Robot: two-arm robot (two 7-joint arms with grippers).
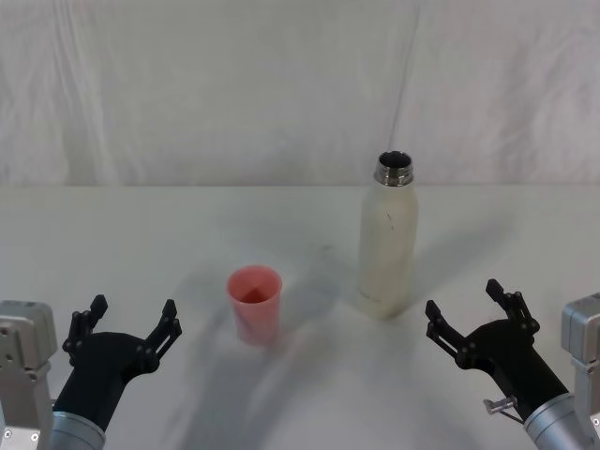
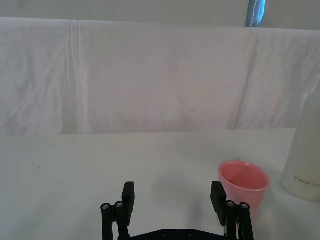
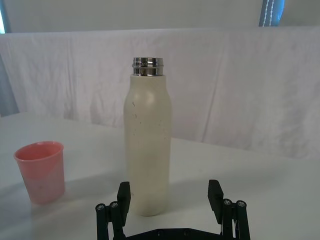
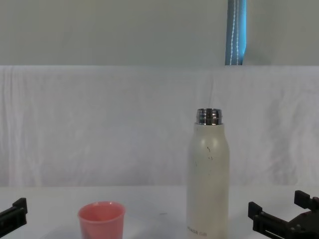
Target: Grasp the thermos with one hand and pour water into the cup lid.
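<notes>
A staged lab-like test setup: a plain white table (image 1: 141, 225) backed by a draped white cloth (image 4: 99, 124).

Small grey lettering stood low on the thermos (image 2: 306, 165), just above its base. In the left wrist view its first word read "HONOR"; the letters after it were cut off at the edge. In the chest view the same lettering on the thermos (image 4: 208, 184) was too small to read.

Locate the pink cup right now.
In the head view the pink cup stands upright on the white table, just left of centre, left of the cream bottle and apart from it, to the right of the open left gripper.
</notes>
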